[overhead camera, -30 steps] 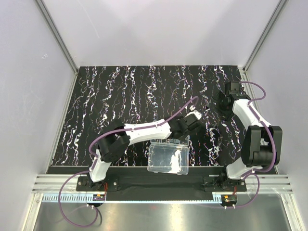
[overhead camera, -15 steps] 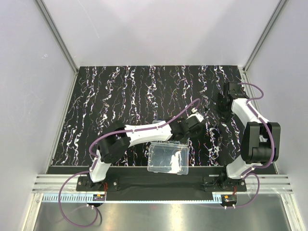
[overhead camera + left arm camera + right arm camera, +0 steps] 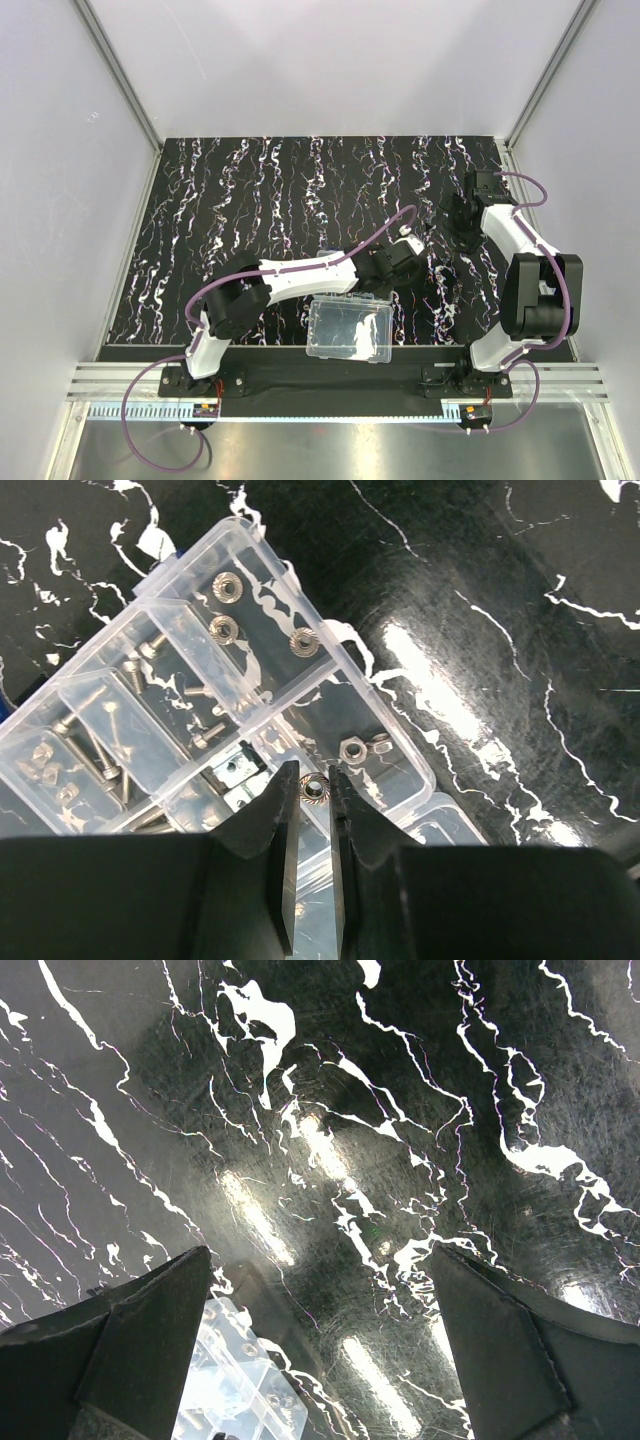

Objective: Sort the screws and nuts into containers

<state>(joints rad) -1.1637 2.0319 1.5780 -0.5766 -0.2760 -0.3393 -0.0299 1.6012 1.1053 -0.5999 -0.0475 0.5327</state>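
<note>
Left gripper: the left gripper [image 3: 312, 778] is clenched on one flanged nut [image 3: 315, 789], which is pinched between the fingertips.
Held nut position: it hangs over the organizer box [image 3: 238, 526], near the cell with two hex nuts [image 3: 352, 750].
Other flanged nuts: three like it [image 3: 222, 630] lie in the next cell, farther from the fingers.
Change: in the top view the left arm has sunk a little toward the box since a second ago, and its grip is unchanged.
Right gripper: the right gripper [image 3: 320, 1260] is spread wide and holds nothing, above the bare mat [image 3: 330, 1110].
Meaning: the nut seems ready for release, but the matching cell is probably the farther one.
</note>
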